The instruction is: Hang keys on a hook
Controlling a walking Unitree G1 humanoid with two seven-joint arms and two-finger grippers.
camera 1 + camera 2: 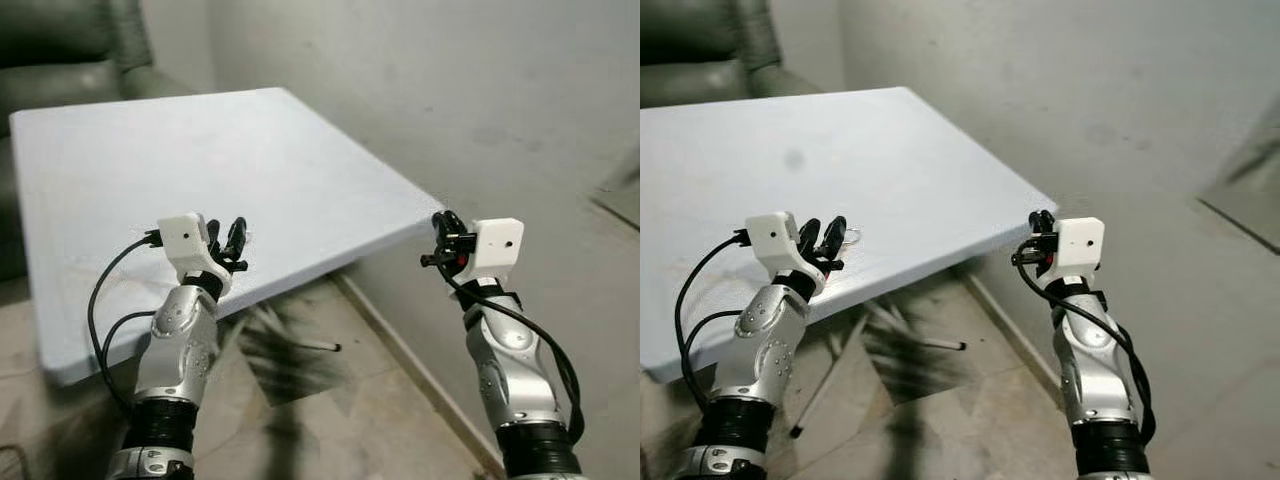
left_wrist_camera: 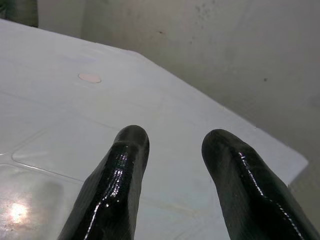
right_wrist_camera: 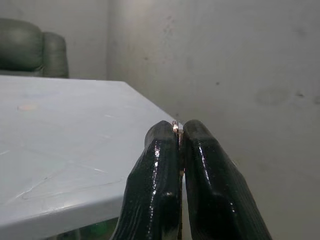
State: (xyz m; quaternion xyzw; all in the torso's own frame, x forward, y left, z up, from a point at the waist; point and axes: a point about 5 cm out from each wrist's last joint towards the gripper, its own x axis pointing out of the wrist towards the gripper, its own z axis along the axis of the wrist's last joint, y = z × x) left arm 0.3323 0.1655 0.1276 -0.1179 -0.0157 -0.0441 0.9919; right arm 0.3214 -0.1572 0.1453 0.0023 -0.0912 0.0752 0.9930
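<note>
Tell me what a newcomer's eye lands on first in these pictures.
The big white table takes the eye first, its top tilted across the view before a bare grey wall, with a dark armchair behind it. Next come the two raised arms: the left gripper hovers open above the table's near edge, and the right gripper, off the table's corner, is pinched shut on a small metal piece, too small to identify.

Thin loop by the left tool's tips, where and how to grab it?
Its wire rim, from above with the open left tool: the loop seems to lie flat on the table, so one finger inside, one outside. Too small to tell more. Right tool is shut on a metal bit.
</note>
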